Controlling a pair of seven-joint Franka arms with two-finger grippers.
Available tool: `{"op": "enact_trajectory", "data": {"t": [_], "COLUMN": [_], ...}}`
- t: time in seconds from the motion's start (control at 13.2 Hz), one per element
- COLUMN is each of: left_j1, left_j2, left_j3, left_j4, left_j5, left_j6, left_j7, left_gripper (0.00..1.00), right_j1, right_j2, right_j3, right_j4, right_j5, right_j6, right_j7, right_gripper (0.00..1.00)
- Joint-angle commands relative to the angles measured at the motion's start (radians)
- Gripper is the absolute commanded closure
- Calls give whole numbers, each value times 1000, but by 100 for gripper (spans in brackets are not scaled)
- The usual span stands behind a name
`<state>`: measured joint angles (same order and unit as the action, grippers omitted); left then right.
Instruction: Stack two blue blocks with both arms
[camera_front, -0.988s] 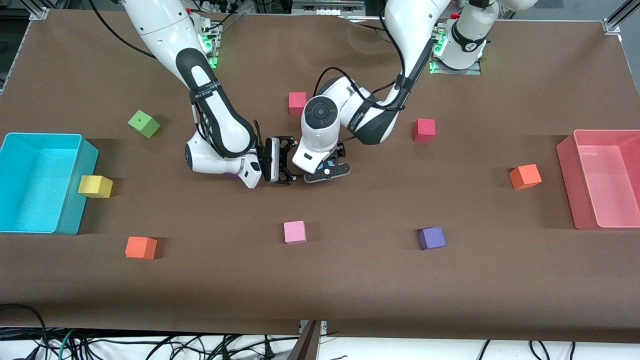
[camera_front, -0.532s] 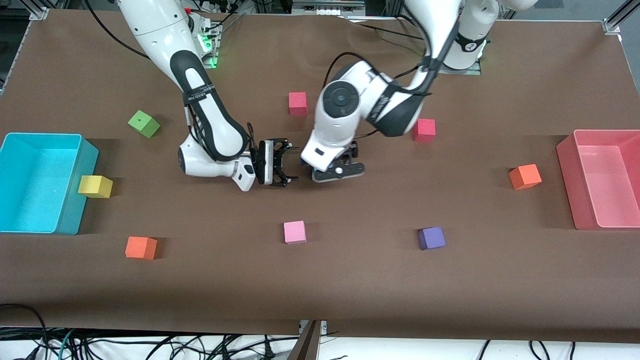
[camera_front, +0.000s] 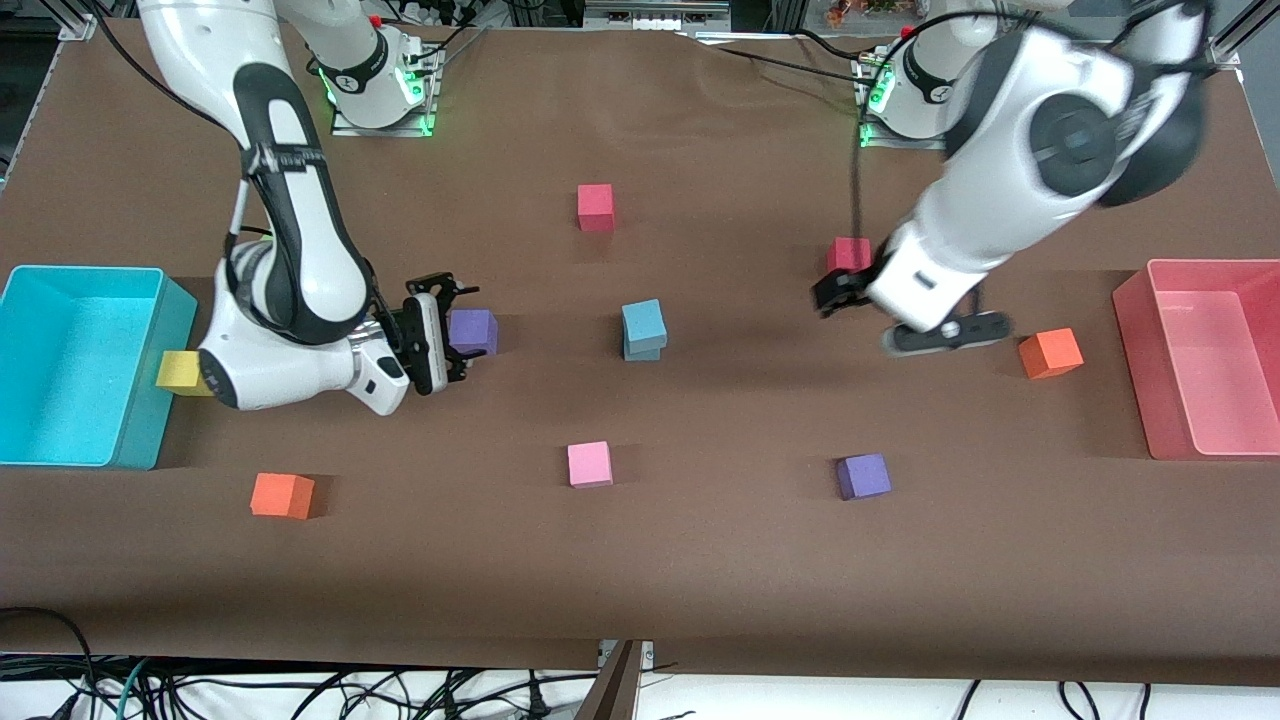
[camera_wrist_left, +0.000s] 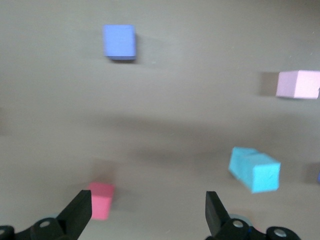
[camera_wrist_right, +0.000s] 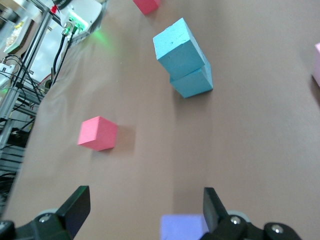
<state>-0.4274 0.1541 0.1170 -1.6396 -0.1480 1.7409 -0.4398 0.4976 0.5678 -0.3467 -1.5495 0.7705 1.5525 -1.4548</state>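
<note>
Two sky-blue blocks (camera_front: 643, 328) stand stacked in the middle of the table, the upper one slightly twisted on the lower. The stack also shows in the right wrist view (camera_wrist_right: 182, 57) and the left wrist view (camera_wrist_left: 254, 170). My left gripper (camera_front: 838, 293) is open and empty, up over the table beside a red cube (camera_front: 848, 254), well away from the stack toward the left arm's end. My right gripper (camera_front: 445, 333) is open and empty over a purple cube (camera_front: 474, 331), away from the stack toward the right arm's end.
A cyan bin (camera_front: 150, 400) stands at the right arm's end and a pink bin (camera_front: 1135, 350) at the left arm's end. Loose cubes lie about: yellow (camera_front: 178, 370), orange (camera_front: 282, 495), orange (camera_front: 1050, 352), pink (camera_front: 589, 464), purple (camera_front: 863, 476), red (camera_front: 595, 207).
Both grippers have drawn back from the middle toward their own ends of the table and risen. The blue stack, hidden under them before, now stands free.
</note>
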Motion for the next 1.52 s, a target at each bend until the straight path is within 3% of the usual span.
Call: {"op": "enact_trajectory", "data": {"t": [0.0,0.23,0.38,0.53,0.68,0.84,1.06,1.37,1.44], "left_j1": [26,70,107,122,139,157,229,230,230], "left_j2": [-172,-234,-228,-205,-151,-119,-120,-127,-123], "left_j3": [-16,-16,-17,-20,-23,-26,-82,-85,-83], "left_j4": [-159,-177,-132,-57,44,95,99,115,116], "left_j5": [149,199,209,209,209,205,197,196,196], "left_j6": [-8,-49,-99,-148,-204,-235,-251,-262,-261], "left_j7": [111,190,217,236,234,234,233,228,227], "left_gripper": [0,0,0,0,0,0,0,0,0], "right_j1": [12,15,28,25,-74,-174,-359,-474,-482], "right_j2": [7,-23,-51,-100,-219,-368,-471,-587,-595], "right_j3": [-29,-63,-60,-46,61,135,211,267,270], "right_j4": [179,233,233,224,110,-56,-87,-83,-81], "right_j5": [-152,-307,-490,-591,-652,-808,-820,-809,-795], "right_j6": [-147,-183,-181,-151,-52,56,78,-58,-83], "right_j7": [337,699,1056,1381,1427,1427,1420,1453,1541], "right_gripper": [0,0,0,0,0,0,0,0,0]}}
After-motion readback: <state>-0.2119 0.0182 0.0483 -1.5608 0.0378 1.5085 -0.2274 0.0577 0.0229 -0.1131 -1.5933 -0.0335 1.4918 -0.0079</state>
